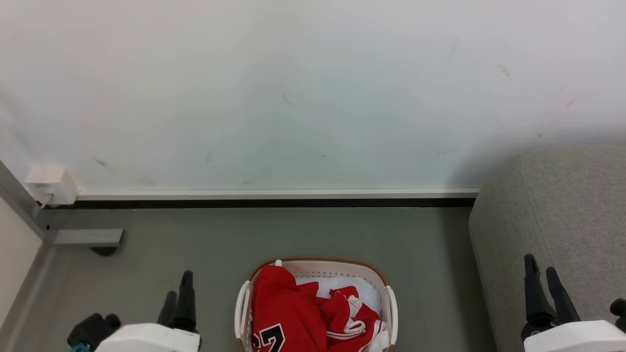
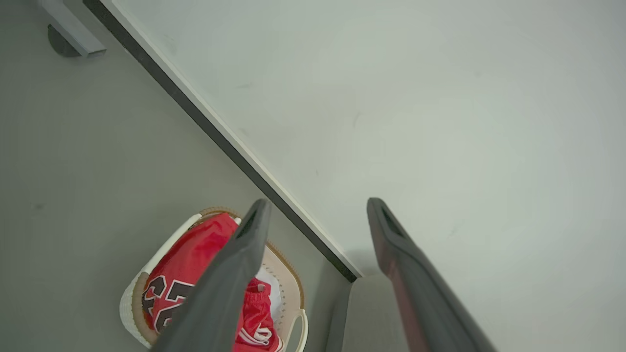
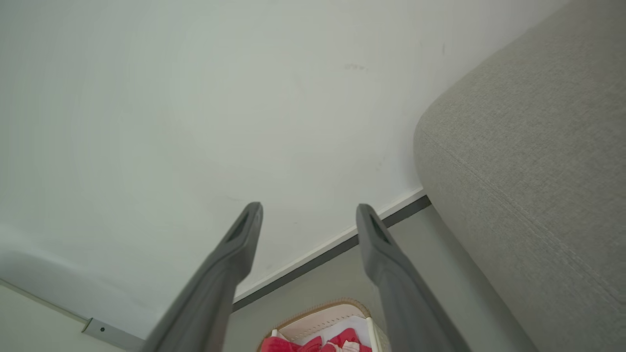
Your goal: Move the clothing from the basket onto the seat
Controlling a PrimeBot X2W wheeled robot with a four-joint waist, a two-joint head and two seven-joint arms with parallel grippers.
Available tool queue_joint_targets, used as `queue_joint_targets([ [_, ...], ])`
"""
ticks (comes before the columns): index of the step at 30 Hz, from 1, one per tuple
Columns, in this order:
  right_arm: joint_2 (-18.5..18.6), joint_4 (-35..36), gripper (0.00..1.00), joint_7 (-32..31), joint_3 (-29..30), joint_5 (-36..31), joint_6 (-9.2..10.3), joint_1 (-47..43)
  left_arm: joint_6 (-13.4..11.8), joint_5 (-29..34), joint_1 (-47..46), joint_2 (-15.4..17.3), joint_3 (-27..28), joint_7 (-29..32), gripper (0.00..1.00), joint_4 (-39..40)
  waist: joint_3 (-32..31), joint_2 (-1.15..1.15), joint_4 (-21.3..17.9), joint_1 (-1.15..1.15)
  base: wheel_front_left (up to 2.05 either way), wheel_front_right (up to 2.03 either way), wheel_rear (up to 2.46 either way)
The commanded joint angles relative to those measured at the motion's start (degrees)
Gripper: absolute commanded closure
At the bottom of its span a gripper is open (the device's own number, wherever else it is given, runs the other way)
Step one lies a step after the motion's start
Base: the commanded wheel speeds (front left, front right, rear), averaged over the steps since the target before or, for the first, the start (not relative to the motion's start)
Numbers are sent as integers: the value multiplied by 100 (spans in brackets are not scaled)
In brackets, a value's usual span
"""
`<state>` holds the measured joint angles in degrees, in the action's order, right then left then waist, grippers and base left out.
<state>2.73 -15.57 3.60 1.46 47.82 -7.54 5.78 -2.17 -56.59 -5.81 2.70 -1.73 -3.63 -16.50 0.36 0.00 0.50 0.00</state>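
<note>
Pale, scuffed wall [image 1: 293, 98] backs the room, meeting a grey-green floor [image 1: 195, 234] at a white skirting strip. Far left, a small white socket box [image 1: 51, 185] sits low on that wall. Moving rightward, the left gripper [image 1: 179, 286] hangs above bare floor, its two dark fingers parted wide and holding nothing. Just to its right the basket [image 1: 342, 268] stands on the floor between the two arms. The clothing [image 1: 288, 313] lies inside it: a red jersey with a black, white-edged number is heaped on the left side, red striped pieces are bunched toward the right, and a white cloth [image 1: 352, 286] shows behind them. Further right, the right gripper [image 1: 539, 266] is likewise spread and empty, poised against the near flank of the seat [image 1: 562, 215], the big grey sofa in that corner.

To my eye the job is at its very start, with the first garment not yet reached for. The next move calls for one arm to swing inward and dip into the basket. The left gripper looks the handier, since the numbered jersey lies just beside and below it. The right gripper is well apart from the pile, near the sofa. The fingers should pinch a raised fold of red fabric, not the white cloth, then lift clear of the brown rim before crossing to the seat.
</note>
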Motion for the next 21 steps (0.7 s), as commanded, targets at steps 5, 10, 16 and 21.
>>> queue_joint_targets([
  [5,34,-39,0,131,-45,-640,3,179,-91,699,-172,50,-36,-126,0,-64,-14,0,5,0,0,0,0],
  [10,34,-94,0,219,-105,-1040,4,209,-144,1141,-175,74,-49,-220,0,-168,-23,0,8,0,0,0,0],
  [16,33,-168,0,324,-208,-1454,4,206,-264,1684,-207,107,-79,-324,0,-222,-27,0,30,0,0,0,0],
  [21,33,-217,0,399,-225,-1775,5,227,-385,2144,-183,181,-131,-396,0,-169,-28,0,51,0,0,0,0],
])
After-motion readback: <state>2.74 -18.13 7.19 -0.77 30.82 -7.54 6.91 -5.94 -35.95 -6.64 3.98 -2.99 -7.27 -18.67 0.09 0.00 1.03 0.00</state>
